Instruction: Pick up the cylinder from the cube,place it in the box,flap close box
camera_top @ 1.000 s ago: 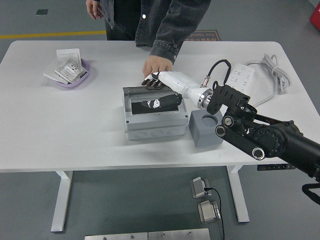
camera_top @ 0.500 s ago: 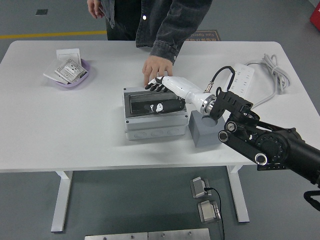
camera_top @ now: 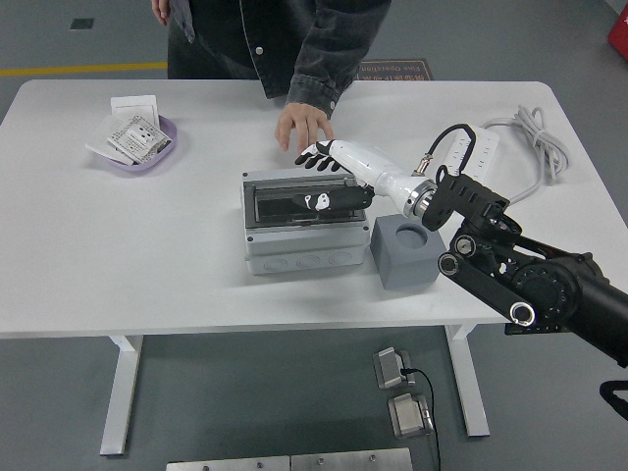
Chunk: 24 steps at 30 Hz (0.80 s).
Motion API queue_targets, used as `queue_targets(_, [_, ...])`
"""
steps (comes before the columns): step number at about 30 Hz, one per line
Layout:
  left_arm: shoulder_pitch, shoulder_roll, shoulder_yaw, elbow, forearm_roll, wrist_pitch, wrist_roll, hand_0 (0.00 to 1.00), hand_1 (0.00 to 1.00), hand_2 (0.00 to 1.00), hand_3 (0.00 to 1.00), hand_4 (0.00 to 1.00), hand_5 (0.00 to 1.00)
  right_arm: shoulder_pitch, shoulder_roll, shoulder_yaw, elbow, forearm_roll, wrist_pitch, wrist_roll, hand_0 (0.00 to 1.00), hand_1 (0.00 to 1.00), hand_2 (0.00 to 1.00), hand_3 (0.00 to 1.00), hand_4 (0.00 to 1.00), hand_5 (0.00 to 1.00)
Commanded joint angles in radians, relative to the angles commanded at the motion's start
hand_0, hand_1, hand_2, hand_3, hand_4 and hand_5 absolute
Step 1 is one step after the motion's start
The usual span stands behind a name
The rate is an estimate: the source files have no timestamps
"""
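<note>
The grey box [camera_top: 294, 250] stands mid-table with its dark see-through flap [camera_top: 285, 201] lying flat on top. Above the flap shows a black piece [camera_top: 329, 201] with a white mark, beneath my right hand. Right of the box sits the grey cube [camera_top: 404, 257], its round top hole empty. My right hand [camera_top: 317, 157], white with black fingers, hovers over the box's back right corner, fingers spread and holding nothing. A person's hand [camera_top: 302, 126] rests on the table just behind the box, close to my fingertips. My left arm is out of view.
A purple dish [camera_top: 137, 149] of small packets sits at the far left, with a white card [camera_top: 132, 103] behind it. A white power strip [camera_top: 469, 152] and its cable [camera_top: 530, 128] lie at the far right. The person stands at the far edge.
The flap went from raised to flat on the box. My right hand pressed over it, then drew back toward the right. The person's hand pulled away from the box's rear edge.
</note>
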<state>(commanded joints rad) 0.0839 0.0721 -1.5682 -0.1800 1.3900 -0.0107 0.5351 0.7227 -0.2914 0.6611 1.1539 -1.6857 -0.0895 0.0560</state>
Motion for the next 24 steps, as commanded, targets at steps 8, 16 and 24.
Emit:
queue_targets(8, [0.004, -0.001, 0.002, 0.0, -0.009, 0.0, 0.005, 0.739, 0.757, 0.727, 0.823, 0.81, 0.656, -0.155, -0.03, 0.19, 0.148, -0.102, 0.008, -0.021, 0.619, 0.656, 0.677, 0.732, 0.824, 0.548])
queue_targets(16, [0.007, -0.004, 0.011, 0.0, -0.027, 0.0, 0.005, 0.739, 0.756, 0.726, 0.823, 0.811, 0.655, -0.34, 0.007, 0.433, 0.295, -0.139, -0.022, 0.006, 0.619, 0.647, 0.675, 0.73, 0.825, 0.55])
queue_targets(24, [0.01, -0.001, 0.016, 0.0, -0.039, 0.0, 0.007, 0.739, 0.755, 0.727, 0.823, 0.812, 0.655, -0.511, 0.047, 0.663, 0.309, 0.034, -0.069, 0.106, 0.612, 0.643, 0.662, 0.723, 0.822, 0.556])
